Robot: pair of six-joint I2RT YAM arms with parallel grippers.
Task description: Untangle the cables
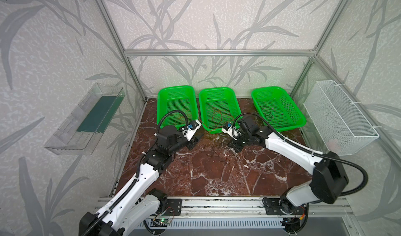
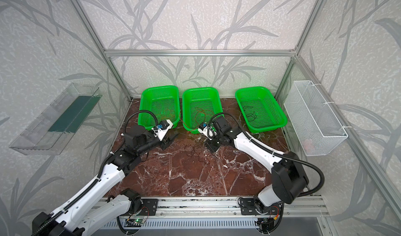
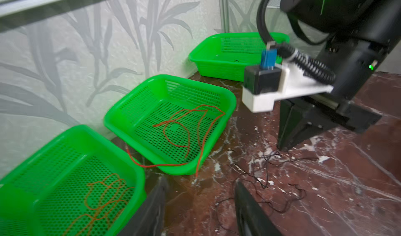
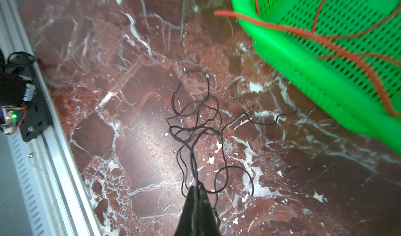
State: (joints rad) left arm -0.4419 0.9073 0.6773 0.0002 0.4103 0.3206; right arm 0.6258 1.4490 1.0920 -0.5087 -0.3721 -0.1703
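Black-tipped and pressed together, the right end effector (image 4: 196, 190) at the bottom centre of its wrist view pinches a few strands of the thin black cables (image 4: 195, 124), probably to anchor one end so the loops can be drawn apart. That tangle lies loose on the red-brown marble worktop (image 4: 130, 137), mid-frame. The left end effector (image 3: 199, 212), low in its own wrist view, stands apart with nothing clamped, seemingly poised beside the same tangle for a second hold. Further out, green perforated plastic baskets (image 3: 230, 98) sort by colour: an orange cable (image 3: 104, 193) at lower left, a red cable (image 3: 186, 126) in the middle one — one end trailing over its rim — and a black cable (image 1: 269, 115) in the far basket.
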